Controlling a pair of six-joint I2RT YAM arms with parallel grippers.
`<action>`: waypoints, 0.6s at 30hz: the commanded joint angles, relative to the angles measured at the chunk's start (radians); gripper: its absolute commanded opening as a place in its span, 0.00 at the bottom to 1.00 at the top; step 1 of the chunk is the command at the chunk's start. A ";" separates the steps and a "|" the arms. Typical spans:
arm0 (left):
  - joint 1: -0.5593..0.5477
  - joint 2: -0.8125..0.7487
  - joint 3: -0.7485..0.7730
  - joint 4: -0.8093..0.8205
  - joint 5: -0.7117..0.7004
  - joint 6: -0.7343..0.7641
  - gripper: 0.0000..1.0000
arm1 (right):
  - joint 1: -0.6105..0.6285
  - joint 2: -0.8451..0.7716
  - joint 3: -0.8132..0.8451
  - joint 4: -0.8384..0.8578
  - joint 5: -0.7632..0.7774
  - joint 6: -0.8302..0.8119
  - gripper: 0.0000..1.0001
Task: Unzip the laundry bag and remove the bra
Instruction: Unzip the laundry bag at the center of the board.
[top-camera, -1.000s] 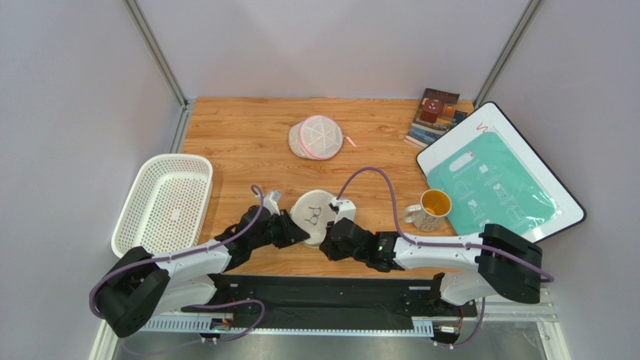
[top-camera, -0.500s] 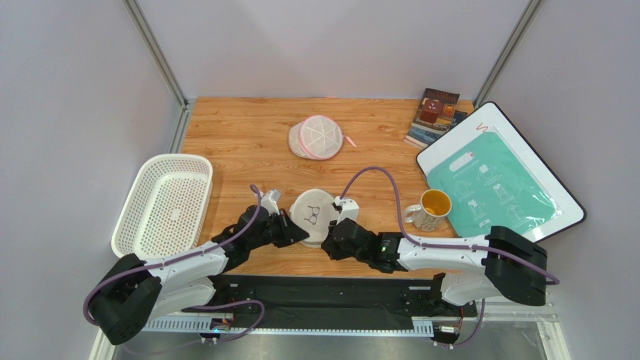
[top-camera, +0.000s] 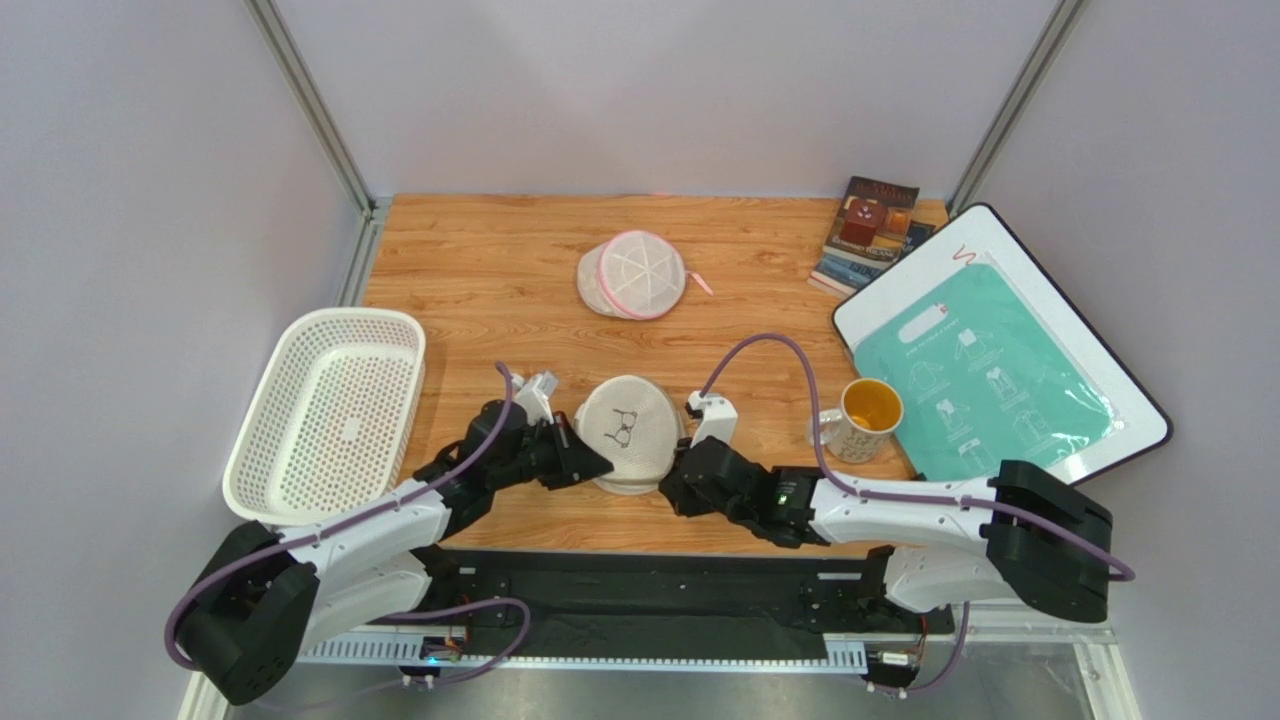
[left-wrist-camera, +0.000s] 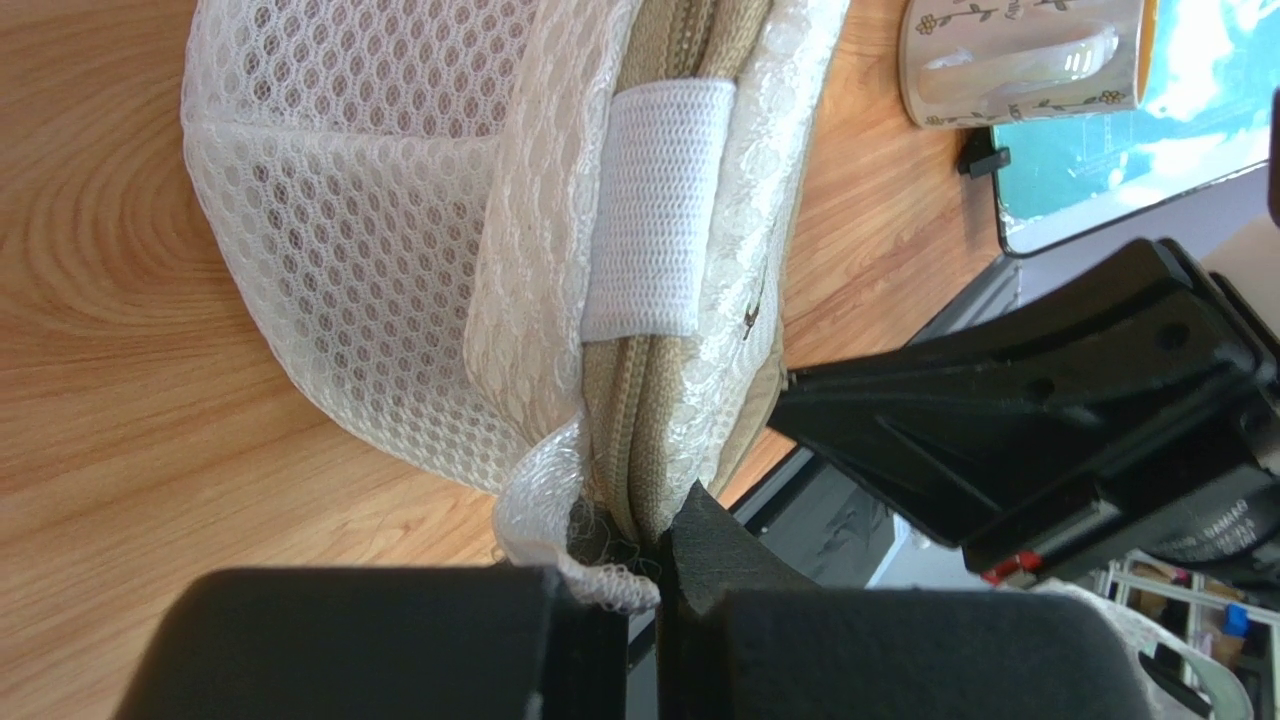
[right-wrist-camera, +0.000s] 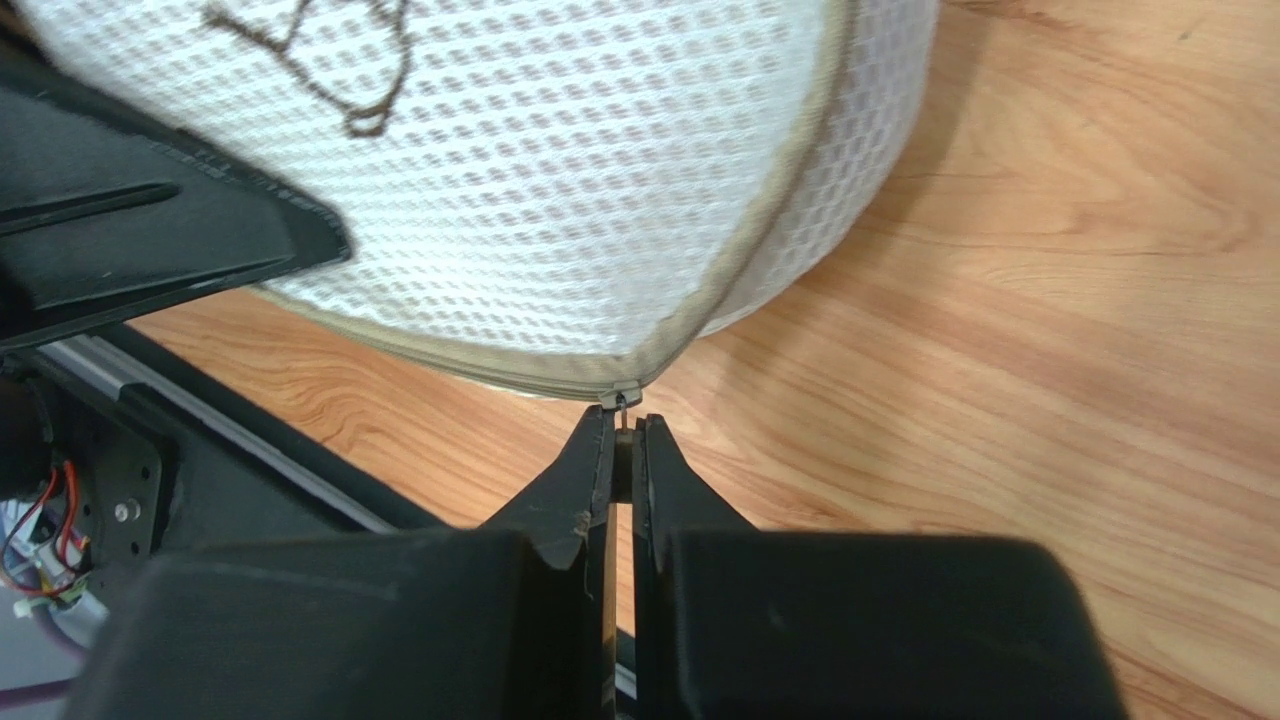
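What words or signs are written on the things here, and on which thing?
The laundry bag: no words, only a small dark bra drawing.
The book: cover title too blurred to read.
The teal sheet: white pictures, too small to read.
The mug: flower pattern, no words.

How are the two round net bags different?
The laundry bag has a beige rim and a dark bra drawing; the pouch has pink trim and spokes. The laundry bag is pinched by the left gripper and right gripper; the pouch lies untouched. Both are round white mesh.
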 joint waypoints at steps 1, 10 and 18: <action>0.031 -0.025 0.013 -0.033 0.031 0.047 0.00 | -0.050 -0.039 -0.030 -0.037 0.050 -0.017 0.00; 0.074 -0.002 0.018 -0.039 0.080 0.088 0.00 | -0.099 -0.112 -0.055 -0.075 0.052 -0.043 0.00; 0.103 0.202 0.131 0.024 0.149 0.142 0.00 | -0.088 -0.138 -0.043 -0.089 -0.002 -0.036 0.00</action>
